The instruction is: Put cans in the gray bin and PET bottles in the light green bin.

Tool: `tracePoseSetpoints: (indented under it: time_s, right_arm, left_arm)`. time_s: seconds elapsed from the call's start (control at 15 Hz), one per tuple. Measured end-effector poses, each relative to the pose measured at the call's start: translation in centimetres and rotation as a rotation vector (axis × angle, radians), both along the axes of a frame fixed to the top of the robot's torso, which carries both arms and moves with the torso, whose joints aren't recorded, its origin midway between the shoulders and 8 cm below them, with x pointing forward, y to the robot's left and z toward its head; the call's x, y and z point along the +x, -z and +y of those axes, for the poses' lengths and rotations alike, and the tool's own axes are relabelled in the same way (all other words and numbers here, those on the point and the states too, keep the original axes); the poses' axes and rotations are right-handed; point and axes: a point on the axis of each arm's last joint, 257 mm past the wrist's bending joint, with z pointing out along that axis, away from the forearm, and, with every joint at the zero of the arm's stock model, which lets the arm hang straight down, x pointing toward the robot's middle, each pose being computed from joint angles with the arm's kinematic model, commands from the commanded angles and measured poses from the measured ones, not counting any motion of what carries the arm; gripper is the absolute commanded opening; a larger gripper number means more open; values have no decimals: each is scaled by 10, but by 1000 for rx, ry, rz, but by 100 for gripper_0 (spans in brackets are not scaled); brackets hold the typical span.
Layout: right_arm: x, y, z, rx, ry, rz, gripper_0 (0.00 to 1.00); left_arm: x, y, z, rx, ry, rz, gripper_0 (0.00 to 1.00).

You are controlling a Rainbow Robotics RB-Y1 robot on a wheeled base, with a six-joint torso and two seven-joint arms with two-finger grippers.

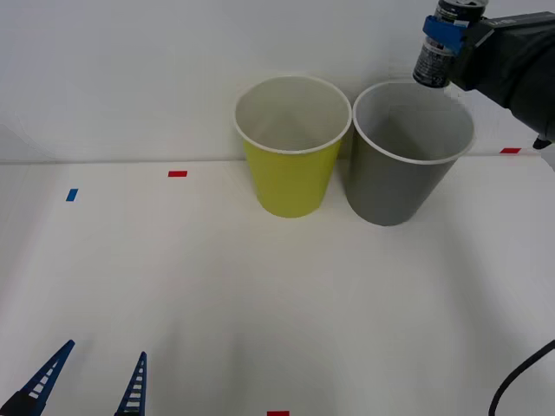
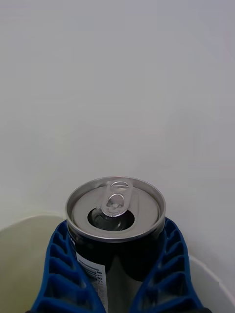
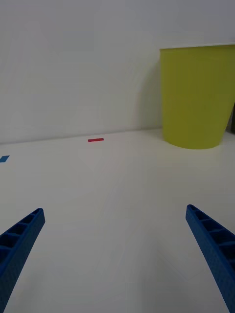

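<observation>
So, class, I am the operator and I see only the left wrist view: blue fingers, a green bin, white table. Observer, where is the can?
Observer: The right gripper holds the can in the air, above the gray bin's far right rim.
Operator: Is the can upright?
Observer: Yes. The right wrist view shows its top facing up, already opened, tab still attached.
Operator: Where is the gray bin relative to my green one?
Observer: Right beside the green bin, on the robot's right; whether they touch, I cannot tell.
Operator: And my own arm?
Observer: The left gripper sits open, low at the table's near edge.
</observation>
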Motion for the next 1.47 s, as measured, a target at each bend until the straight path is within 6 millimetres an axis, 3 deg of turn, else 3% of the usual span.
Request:
tracePoseSetpoints:
  time_s: [0.27,0.53,1.07,1.13,1.2,1.27,1.33,1.47]
  right_arm:
    - [25,8,-12,-8,33,-37,0]
    - [35,16,-27,-88,86,-48,0]
    - [43,34,-6,-81,56,-46,0]
    - [43,34,-5,-79,52,-45,4]
    - [42,33,-4,-78,50,-48,42]
    - [42,31,-4,-77,48,-57,69]
    - [42,29,-4,-77,48,-64,87]
    - [40,21,-2,-74,44,-95,88]
  left_arm:
    - [0,0,0,0,0,0,100]
    - [0,0,0,0,0,0,100]
    - [0,0,0,0,0,0,100]
    - [0,0,0,0,0,0,100]
    - [0,0,0,0,0,0,100]
    - [0,0,0,0,0,0,100]
    - [0,0,0,0,0,0,100]
    - [0,0,0,0,0,0,100]
